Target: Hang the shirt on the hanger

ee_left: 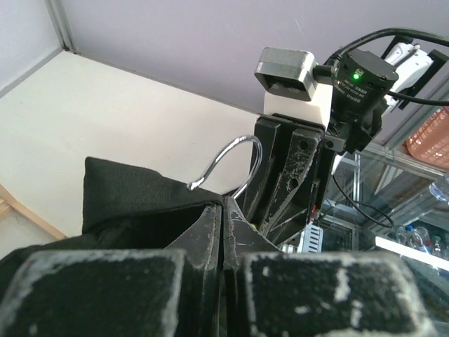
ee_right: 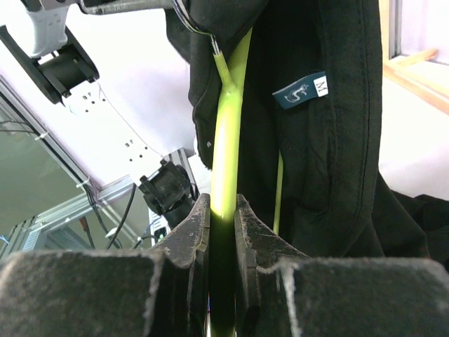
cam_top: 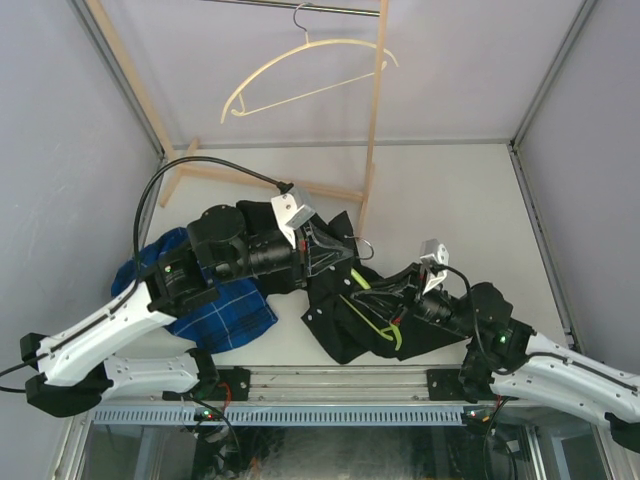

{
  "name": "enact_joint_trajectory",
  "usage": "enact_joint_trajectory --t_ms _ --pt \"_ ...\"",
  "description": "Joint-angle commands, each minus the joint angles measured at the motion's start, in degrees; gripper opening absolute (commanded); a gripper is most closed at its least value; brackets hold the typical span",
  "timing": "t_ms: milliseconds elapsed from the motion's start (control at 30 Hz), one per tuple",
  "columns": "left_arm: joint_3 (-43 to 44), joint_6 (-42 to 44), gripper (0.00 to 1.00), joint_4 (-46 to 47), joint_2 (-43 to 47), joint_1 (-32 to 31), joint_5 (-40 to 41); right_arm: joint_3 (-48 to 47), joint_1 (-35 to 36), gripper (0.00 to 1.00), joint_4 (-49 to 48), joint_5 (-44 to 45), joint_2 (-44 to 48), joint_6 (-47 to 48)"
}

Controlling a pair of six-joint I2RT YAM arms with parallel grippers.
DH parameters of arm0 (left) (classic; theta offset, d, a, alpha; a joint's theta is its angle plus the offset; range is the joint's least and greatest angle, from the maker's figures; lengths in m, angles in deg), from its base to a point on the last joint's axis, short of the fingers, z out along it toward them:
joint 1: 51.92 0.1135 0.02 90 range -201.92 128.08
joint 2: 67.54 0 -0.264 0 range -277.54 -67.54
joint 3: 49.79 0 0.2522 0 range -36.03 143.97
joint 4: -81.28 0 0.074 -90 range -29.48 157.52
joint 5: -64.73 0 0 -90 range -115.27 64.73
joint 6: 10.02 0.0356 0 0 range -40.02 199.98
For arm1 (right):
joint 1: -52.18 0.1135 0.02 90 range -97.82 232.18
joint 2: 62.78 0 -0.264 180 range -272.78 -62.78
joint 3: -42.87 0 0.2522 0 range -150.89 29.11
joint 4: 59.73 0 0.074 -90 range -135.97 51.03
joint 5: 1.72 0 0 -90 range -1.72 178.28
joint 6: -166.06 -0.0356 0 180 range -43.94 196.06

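The black shirt [cam_top: 335,325] lies bunched at the table's front middle, draped over the lime-green hanger [cam_top: 378,312]. The hanger's metal hook [cam_top: 366,246] pokes out of the collar. My left gripper [cam_top: 335,255] is shut, pinching the shirt's collar edge [ee_left: 133,193] just beside the hook [ee_left: 228,158]. My right gripper [cam_top: 387,290] is shut on one green arm of the hanger [ee_right: 228,126], close below the neck. Shirt fabric [ee_right: 337,140] with a small blue size label [ee_right: 302,91] hangs right beside that arm. Much of the hanger is hidden inside the shirt.
A blue plaid shirt [cam_top: 215,310] lies crumpled at the front left under my left arm. A wooden rack [cam_top: 375,120] stands at the back, with a cream hanger [cam_top: 300,70] hanging from its top bar. Grey walls close in both sides.
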Motion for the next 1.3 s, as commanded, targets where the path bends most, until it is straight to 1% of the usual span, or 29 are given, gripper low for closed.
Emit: enact_joint_trajectory --t_ms 0,133,300,400,467,633,700,800,867,967,1133,1167,1233,1267 --pt "1.8 -0.2 0.0 1.2 1.3 0.3 -4.0 0.9 0.6 0.0 -10.9 3.1 3.1 -1.4" --pt "2.8 -2.0 0.0 1.7 0.1 0.3 -9.5 3.1 0.6 0.0 -12.6 6.2 5.0 -1.6" --pt "1.7 -2.2 0.0 1.3 -0.2 0.3 -9.5 3.5 0.6 0.0 -12.3 6.8 6.7 -1.4" --pt "1.3 -1.9 0.0 0.6 -0.5 0.3 -8.8 3.5 0.5 0.0 -12.0 5.6 6.8 -0.9" --pt "1.9 -1.9 0.0 0.4 -1.7 0.3 -9.8 3.5 0.5 0.0 -12.1 4.8 6.1 -0.7" --pt "9.6 -1.5 0.0 -2.6 -8.1 0.3 -15.7 3.6 0.5 0.0 -15.0 1.0 2.5 -0.1" --pt "12.1 -2.1 0.0 -2.6 -10.3 -0.1 -17.4 4.3 0.5 0.0 -17.0 1.7 1.5 -0.4" --pt "13.8 -1.7 0.0 -2.7 -12.2 -1.8 -18.0 6.5 0.5 0.0 -21.3 5.2 1.6 -0.9" --pt "13.6 -1.1 0.0 -3.3 -12.2 -3.1 -17.9 7.9 0.4 0.0 -23.2 8.1 2.6 -1.3" --pt "11.0 -0.7 0.0 -3.3 -10.9 -4.4 -17.2 9.1 -0.2 0.0 -24.3 12.3 5.4 -0.9" --pt "6.3 -0.2 0.0 -3.2 -8.1 -6.3 -17.7 8.6 -3.0 0.0 -24.6 14.3 9.7 1.0" --pt "5.5 -0.1 0.07 -3.3 -7.8 -6.6 -17.6 8.1 -3.8 0.0 -24.6 13.9 10.3 1.3" --pt "4.1 0.5 0.3 -3.5 -6.9 -6.7 -16.7 7.1 -5.4 0.0 -24.4 12.7 11.2 1.9" --pt "3.1 0.9 0.39 -3.5 -6.1 -6.7 -15.8 6.3 -6.2 0.0 -24.1 12.0 11.5 2.1"
